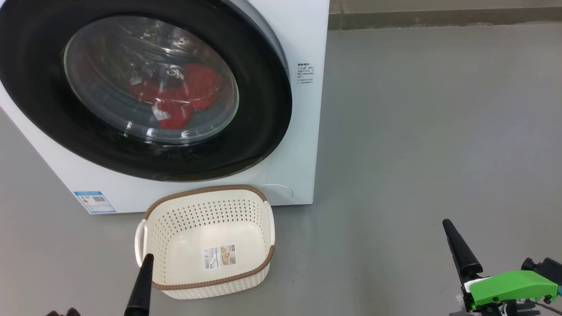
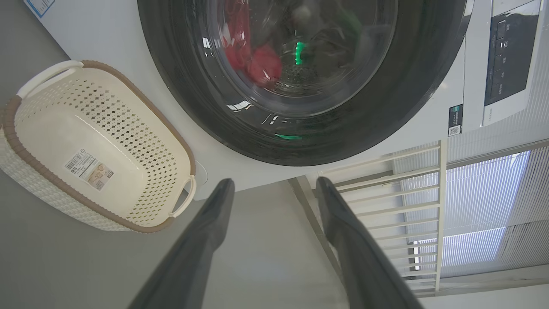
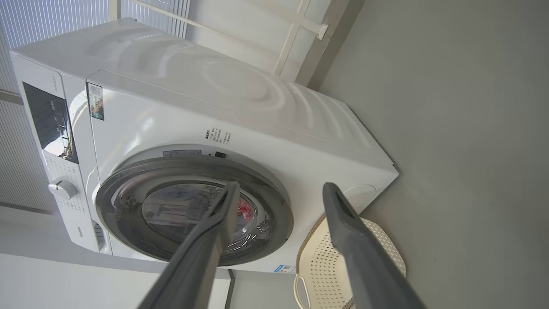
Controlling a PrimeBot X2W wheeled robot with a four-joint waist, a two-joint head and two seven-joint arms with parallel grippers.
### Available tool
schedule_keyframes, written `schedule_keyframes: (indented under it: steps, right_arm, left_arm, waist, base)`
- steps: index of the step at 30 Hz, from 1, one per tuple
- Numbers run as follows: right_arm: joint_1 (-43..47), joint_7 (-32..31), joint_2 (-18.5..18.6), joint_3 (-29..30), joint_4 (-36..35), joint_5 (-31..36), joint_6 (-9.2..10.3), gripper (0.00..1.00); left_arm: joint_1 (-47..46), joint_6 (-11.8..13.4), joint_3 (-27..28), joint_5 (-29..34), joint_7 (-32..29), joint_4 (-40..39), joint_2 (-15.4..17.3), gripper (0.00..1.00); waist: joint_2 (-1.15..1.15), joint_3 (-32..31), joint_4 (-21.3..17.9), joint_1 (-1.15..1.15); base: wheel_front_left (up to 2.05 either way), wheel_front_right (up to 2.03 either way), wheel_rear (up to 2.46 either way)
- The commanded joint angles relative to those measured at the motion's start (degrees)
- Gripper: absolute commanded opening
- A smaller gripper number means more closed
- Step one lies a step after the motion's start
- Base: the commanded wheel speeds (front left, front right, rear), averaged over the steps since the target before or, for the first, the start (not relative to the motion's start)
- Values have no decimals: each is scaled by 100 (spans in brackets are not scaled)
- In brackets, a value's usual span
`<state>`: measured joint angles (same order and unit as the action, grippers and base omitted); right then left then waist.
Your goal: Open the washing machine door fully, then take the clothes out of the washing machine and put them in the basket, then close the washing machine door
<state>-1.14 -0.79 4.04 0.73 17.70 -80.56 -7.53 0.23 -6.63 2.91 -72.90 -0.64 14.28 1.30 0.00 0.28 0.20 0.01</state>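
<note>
Poised before slightly ajar washing machine door [image 1: 149, 83], left gripper [image 2: 274, 184] and right gripper [image 3: 279, 189] spread empty, could slip off glossy rim or swing it into basket [image 1: 206, 191] at six o'clock.

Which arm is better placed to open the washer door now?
Probably left. The open left gripper points at the lower rim of the washing machine door from close by; the right gripper sits farther off, over floor right of the washing machine.
</note>
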Motion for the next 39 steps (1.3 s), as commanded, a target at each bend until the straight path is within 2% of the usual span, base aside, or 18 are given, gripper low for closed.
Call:
schedule_keyframes:
  steps: [1,10,39]
  right_arm:
    - [-43,86,145,-91,-171,180,1,100]
    - [-23,238,226,-255,-156,731,2,100]
    - [78,710,453,-629,-220,2442,3,100]
  left_arm:
    - [-42,40,27,229,76,-223,91,100]
    - [37,189,-120,1118,227,-362,98,100]
    - [232,479,-397,3272,698,-766,119,100]
  waist:
    - [0,0,-1,-1]
    - [0,5,-9,-1]
    - [0,17,-44,-1]
  base:
    - [0,0,0]
    - [0,0,0]
    - [0,0,0]
